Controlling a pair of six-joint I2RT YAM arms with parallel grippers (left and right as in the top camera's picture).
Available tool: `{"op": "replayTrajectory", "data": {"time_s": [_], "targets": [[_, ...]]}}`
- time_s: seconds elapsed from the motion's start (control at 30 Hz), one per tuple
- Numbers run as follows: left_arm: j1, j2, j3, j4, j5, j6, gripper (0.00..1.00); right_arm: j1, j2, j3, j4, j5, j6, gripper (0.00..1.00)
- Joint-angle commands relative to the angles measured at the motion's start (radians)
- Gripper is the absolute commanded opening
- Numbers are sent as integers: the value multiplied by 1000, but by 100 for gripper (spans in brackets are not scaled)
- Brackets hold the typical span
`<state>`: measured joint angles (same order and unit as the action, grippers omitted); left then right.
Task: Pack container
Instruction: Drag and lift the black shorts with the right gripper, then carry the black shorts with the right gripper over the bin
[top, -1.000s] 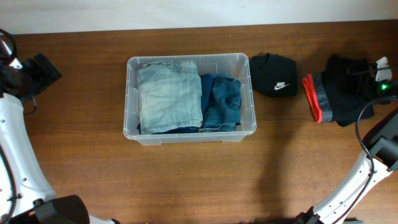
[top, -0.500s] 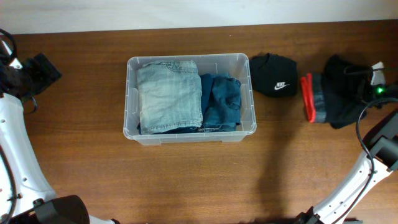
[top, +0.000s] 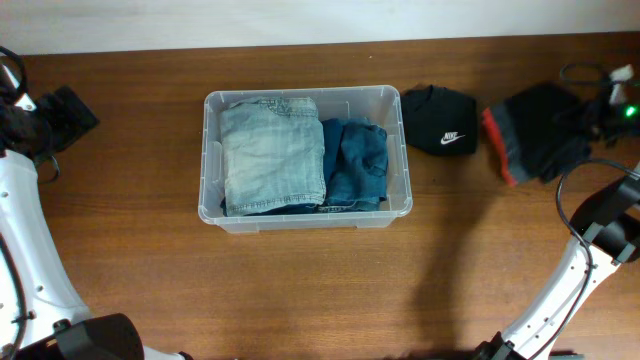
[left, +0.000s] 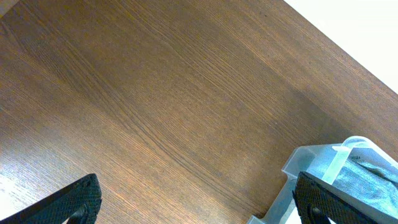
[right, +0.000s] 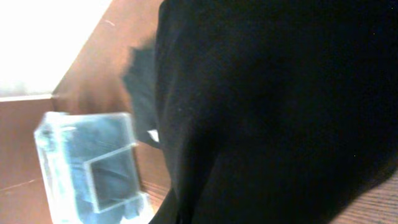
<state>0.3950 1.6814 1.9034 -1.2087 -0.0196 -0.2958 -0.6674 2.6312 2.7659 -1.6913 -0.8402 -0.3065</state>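
Brown wood-grain counter (top: 300, 290), white wall (top: 300, 20) along the top. The container (top: 305, 93) sits centre. My left tool (left: 196, 194) is apart over wood, my right tool (top: 600, 115) is clamped on black cloth (top: 540, 125).

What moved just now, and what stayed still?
The right gripper lifted the black and red clothes up off the table; it seems to be gripping them. The container, the jeans inside it, the black cap and the left gripper stayed where they were.

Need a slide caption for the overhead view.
Right gripper holds a black garment beside the black Nike cap; the container holds folded denim.
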Motion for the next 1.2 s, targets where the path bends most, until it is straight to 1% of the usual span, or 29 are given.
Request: {"op": "replayTrajectory", "data": {"time_s": [0.0, 0.17, 0.33, 0.4, 0.5, 0.63, 0.83, 1.03, 1.17], "targets": [[3, 11, -5, 0, -6, -6, 99, 34, -176, 47, -8, -76, 53, 4], [3, 11, -5, -1, -6, -6, 99, 90, -353, 47, -8, -73, 154, 4], [3, 11, -5, -1, -6, -6, 99, 207, -535, 47, -7, -37, 225, 4], [3, 11, -5, 0, -6, -6, 99, 286, -593, 47, -7, 53, 284, 4], [3, 11, -5, -1, -6, -6, 99, 430, -646, 47, -7, 286, 419, 4], [3, 11, -5, 0, -6, -6, 99, 633, -652, 47, -6, 473, 564, 4], [3, 11, -5, 0, -6, -6, 99, 895, -587, 45, 53, 618, 752, 4], [3, 11, -5, -1, -6, -6, 99, 1093, -487, 40, 183, 642, 848, 4], [3, 11, -5, -1, -6, -6, 99, 1162, -433, 40, 226, 641, 885, 4]]}}
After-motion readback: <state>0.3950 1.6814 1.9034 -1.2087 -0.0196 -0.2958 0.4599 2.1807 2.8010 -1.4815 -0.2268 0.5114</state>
